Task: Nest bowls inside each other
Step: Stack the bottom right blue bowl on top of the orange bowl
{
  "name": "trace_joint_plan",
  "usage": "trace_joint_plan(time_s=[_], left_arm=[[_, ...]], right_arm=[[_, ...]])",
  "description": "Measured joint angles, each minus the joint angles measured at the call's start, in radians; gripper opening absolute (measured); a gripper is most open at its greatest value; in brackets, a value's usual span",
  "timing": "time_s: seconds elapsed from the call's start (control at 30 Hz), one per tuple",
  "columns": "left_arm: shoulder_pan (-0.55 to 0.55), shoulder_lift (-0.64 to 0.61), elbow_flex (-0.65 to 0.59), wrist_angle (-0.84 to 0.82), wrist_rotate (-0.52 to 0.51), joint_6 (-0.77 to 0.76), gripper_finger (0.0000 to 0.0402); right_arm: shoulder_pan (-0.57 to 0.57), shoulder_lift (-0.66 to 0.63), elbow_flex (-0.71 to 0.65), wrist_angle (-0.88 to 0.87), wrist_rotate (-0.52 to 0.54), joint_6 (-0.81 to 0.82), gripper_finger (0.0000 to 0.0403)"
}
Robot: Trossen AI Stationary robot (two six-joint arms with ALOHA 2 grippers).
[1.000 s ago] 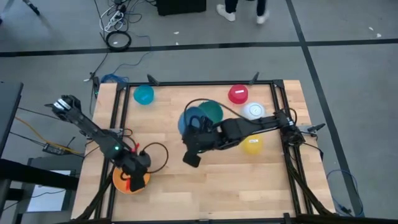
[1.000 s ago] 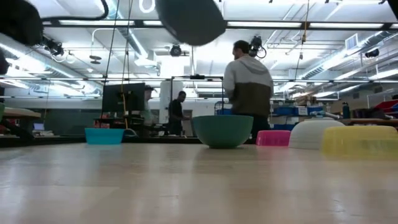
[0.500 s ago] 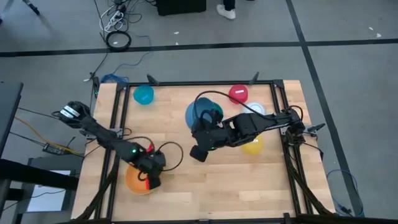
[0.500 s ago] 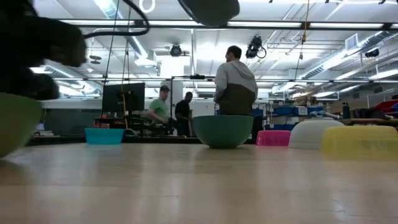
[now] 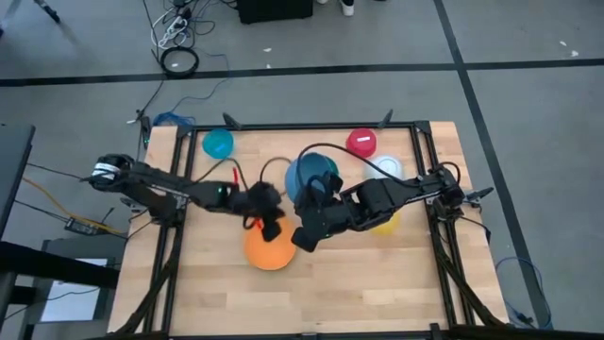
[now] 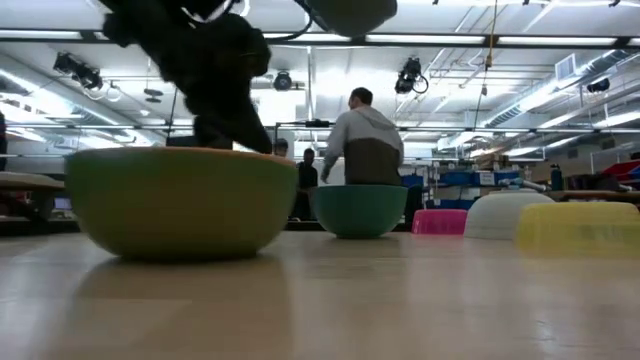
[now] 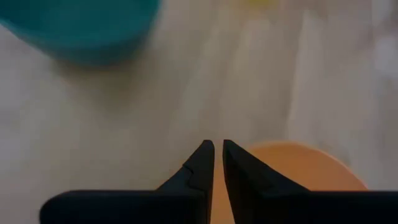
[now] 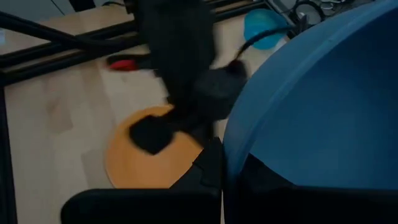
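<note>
the left gripper pinches the round orange plastic bowl's rim; the right gripper, shut, grips the big blue plastic bowl's rim.

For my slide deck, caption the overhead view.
Left gripper grips the orange bowl; right gripper carries the blue bowl.

You get even, bright light from overhead; ceiling strip lights glare white in the low view. The bench shows only soft, faint shadows under the arms. In the low view the near bowl is soft w/ motion blur, and the dark arm above it smears. Left wrist view is blurred beyond the gripper fingers; the teal bowl there is out of focus. Right wrist view: near blue bowl soft, bkgd arm smeared.
</note>
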Motion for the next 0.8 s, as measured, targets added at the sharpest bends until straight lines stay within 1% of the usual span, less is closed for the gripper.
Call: trace_joint_plan(time_s=[0.07,0.13,0.2,0.27,0.37,0.53,0.63,0.8], left_arm=[[0.026,0.0,0.022,-0.013,0.014,0.019,0.0042],[0.027,-0.008,0.052,-0.069,0.023,0.029,0.0042],[0.015,-0.019,0.098,-0.167,0.025,0.032,0.0042],[-0.007,-0.041,0.145,-0.305,0.019,0.031,0.0042],[-0.067,-0.084,0.188,-0.5,0.008,-0.003,0.0042],[-0.222,-0.143,0.199,-0.727,0.003,-0.169,0.0042],[-0.319,-0.143,0.172,-0.766,0.01,-0.273,0.0042],[-0.422,-0.12,0.111,-0.689,-0.002,-0.407,0.0048]], right_arm=[[0.004,0.0,0.0,-0.022,0.001,0.017,0.0],[0.008,0.0,0.0,-0.048,0.001,0.035,0.0],[0.016,0.0,0.0,-0.06,0.001,0.052,0.0],[0.028,0.0,0.0,-0.054,0.001,0.061,0.0],[0.05,0.003,0.0,-0.031,-0.015,0.065,0.0],[0.067,0.039,-0.001,0.018,-0.044,0.062,0.0],[0.064,0.067,-0.001,0.037,-0.064,0.054,0.0],[0.06,0.102,-0.001,0.155,-0.11,0.009,0.0]])
